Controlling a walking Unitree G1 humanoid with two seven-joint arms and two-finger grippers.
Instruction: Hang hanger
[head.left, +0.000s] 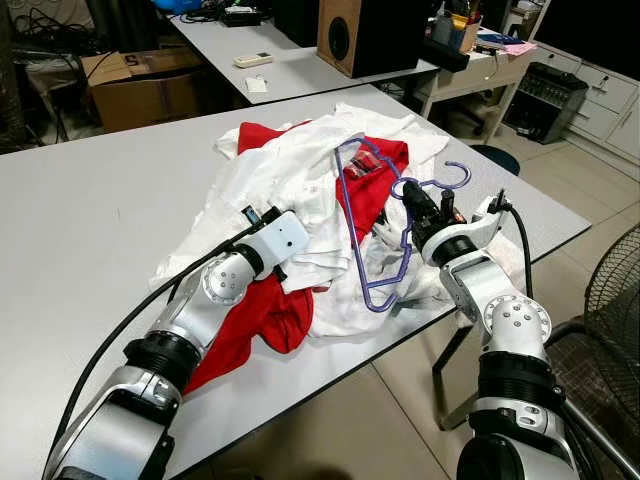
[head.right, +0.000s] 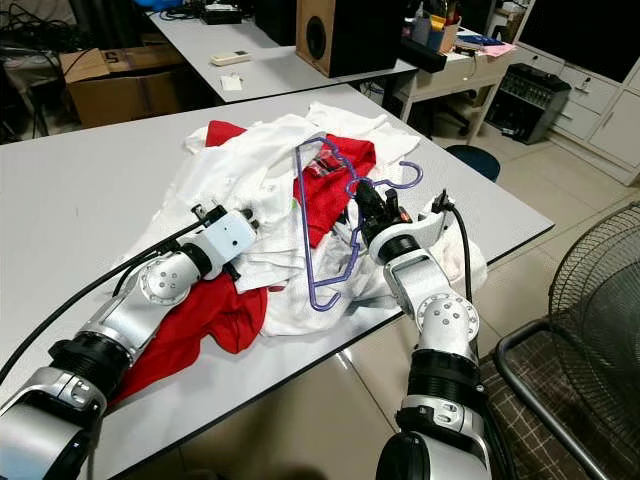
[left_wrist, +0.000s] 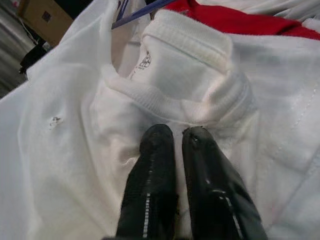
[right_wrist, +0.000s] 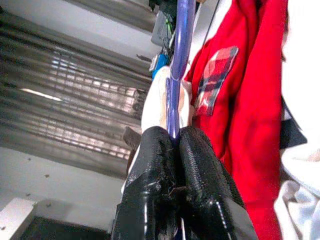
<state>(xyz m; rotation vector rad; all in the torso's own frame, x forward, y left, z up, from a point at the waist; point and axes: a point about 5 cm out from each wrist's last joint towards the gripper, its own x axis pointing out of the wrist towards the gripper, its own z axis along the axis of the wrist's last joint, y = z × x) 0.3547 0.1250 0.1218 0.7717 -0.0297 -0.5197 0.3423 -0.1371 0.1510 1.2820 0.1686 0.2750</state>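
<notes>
In right pincer (right_wrist: 172, 137): purple hanger (head.left: 375, 225).

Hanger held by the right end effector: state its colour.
Purple. The hanger shows best in the left eye view, lying over the red and white clothes.

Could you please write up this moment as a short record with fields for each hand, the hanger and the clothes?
right hand: fingers shut on the purple hanger, near its hook
left hand: fingers together, pressed on the white garment just below its collar
purple hanger: lifted and tilted above the pile, hook toward the robot's right
white garment: ribbed collar facing the left hand, part of the pile
red garment: spread partly under the white clothes, one end near the table edge
table: grey, holds the clothes pile
</notes>
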